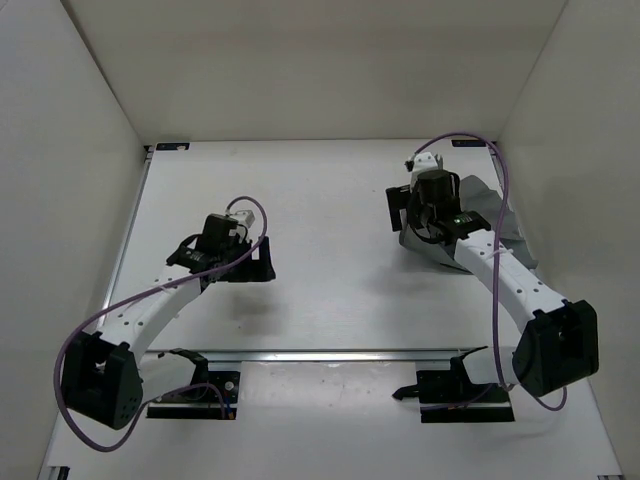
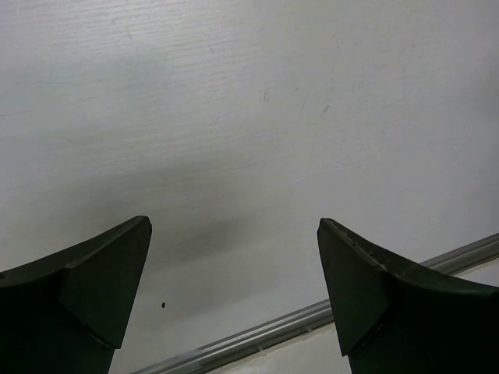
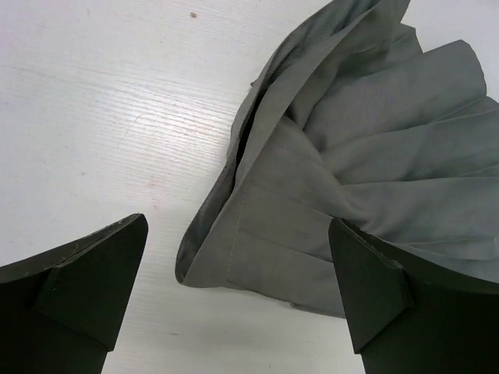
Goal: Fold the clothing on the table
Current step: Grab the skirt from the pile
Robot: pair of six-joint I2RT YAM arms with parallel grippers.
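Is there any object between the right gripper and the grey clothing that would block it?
Nothing visible blocks it. The open right gripper is directly over the clothing. The garment's folded edge shows between the jaws, with only bare table beside it.

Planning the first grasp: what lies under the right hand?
The clothing's pleated grey edge lies on the white table below the right hand, jaws open. Whatever is beneath the fabric is covered.

Robot lab cell, white walls (image 1: 300, 60) (boxing the table (image 1: 330, 200)), metal rail (image 1: 330, 354)
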